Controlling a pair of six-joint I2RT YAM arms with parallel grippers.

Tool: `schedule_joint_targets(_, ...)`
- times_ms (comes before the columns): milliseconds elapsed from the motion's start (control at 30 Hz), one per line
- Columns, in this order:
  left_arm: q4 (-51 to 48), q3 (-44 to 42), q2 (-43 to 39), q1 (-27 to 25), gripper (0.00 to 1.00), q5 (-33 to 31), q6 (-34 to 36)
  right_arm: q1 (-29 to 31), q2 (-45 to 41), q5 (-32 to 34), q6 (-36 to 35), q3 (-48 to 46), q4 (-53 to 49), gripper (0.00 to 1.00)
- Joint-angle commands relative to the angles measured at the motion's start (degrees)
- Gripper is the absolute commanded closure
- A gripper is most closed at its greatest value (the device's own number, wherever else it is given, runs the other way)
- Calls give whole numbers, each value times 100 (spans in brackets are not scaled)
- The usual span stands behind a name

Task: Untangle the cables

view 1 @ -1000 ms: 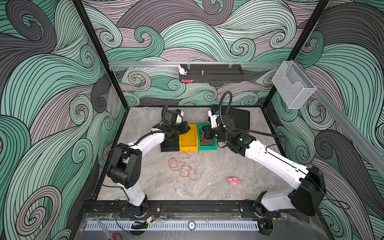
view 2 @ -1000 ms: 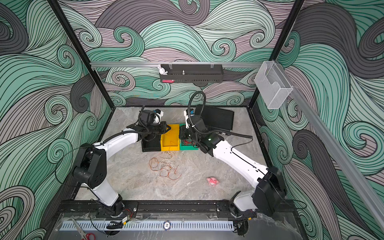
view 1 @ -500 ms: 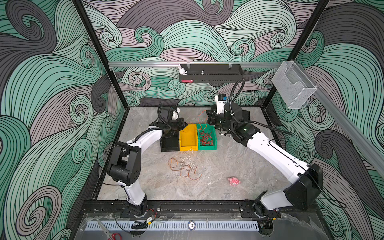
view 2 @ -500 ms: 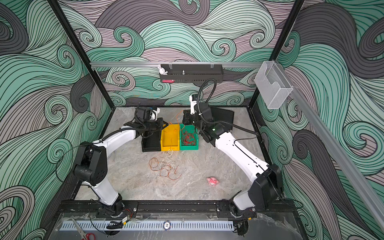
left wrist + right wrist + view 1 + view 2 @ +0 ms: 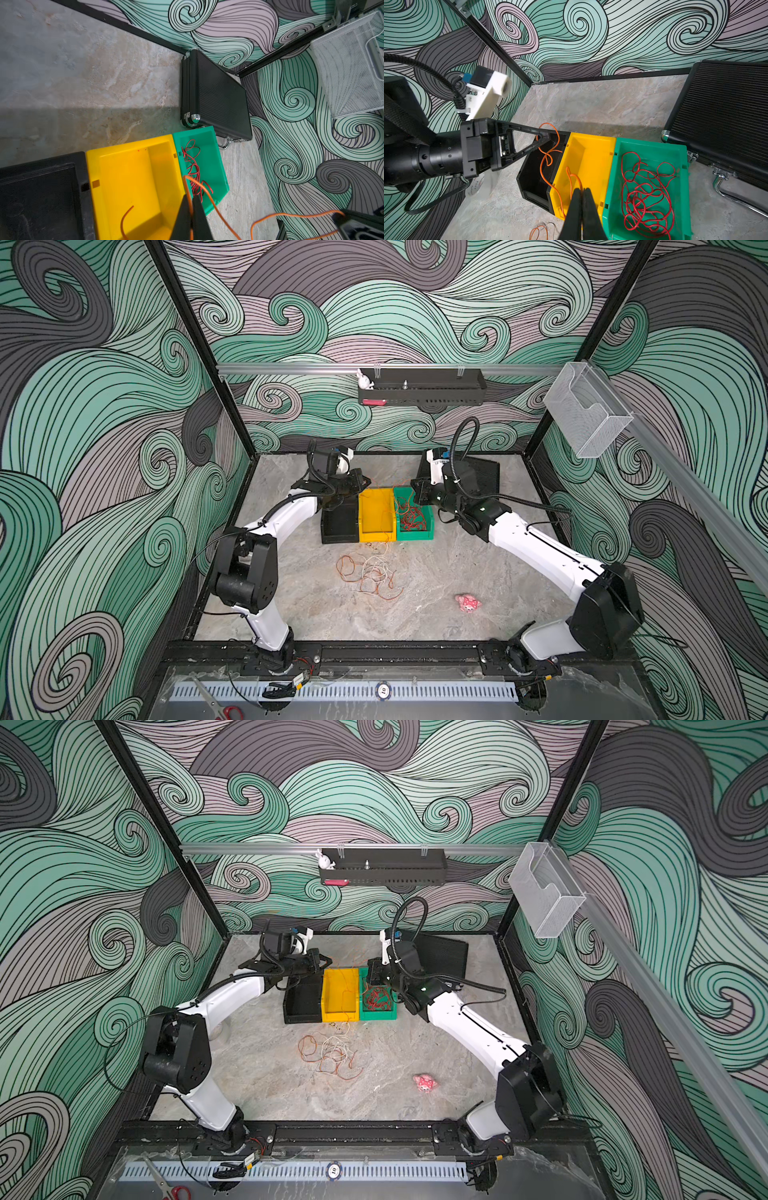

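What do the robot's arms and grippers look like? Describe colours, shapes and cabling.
The left arm and right arm have white links between bulky black joint housings. A black corrugated hose runs along each. The left gripper and right gripper are black, their fingers tapering to a point; the left's are open triangular frames. A white camera mount sits at each wrist.

Two arms (image 5: 540, 551), glossy white link shells (image 5: 286, 514), bulky matte black joint housings (image 5: 245, 568), black corrugated hoses (image 5: 425, 67) along the wrists, white camera bracket (image 5: 488, 93) with blue plug (image 5: 467, 78), black left tool (image 5: 549, 135) with triangular open-frame fingers (image 5: 525, 128), small screws (image 5: 468, 128)
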Motion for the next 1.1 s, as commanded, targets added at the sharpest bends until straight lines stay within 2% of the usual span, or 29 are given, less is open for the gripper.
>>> schedule_joint_targets(0,-56,240,392,-109,100,158,-58,20,-151,-180,174,-102,288,100)
schedule_joint_targets(200,-69,409,914,-181,100,79,-94,9,-231,-185,236,-244,375,100)
schedule_joint_targets(367,-11,505,1249,-189,93,113,-154,9,-171,-185,230,-277,412,100)
schedule_joint_targets(433,-35,532,1310,-188,85,148,-148,9,-104,-182,224,-287,426,100)
schedule_joint_targets(500,-216,573,1306,-182,68,91,-104,13,-13,-178,234,-295,446,100)
schedule_joint_targets(567,-333,551,1222,-179,58,21,-48,16,58,-152,226,-318,485,100)
schedule_joint_targets(667,-477,499,1032,-161,48,-102,5,15,134,-102,222,-332,513,100)
schedule_joint_targets(867,-746,321,486,-151,46,-188,68,15,256,-124,249,-271,531,100)
schedule_joint_targets(1067,-1027,-221,-302,-193,45,-231,32,21,404,-108,276,-240,560,100)
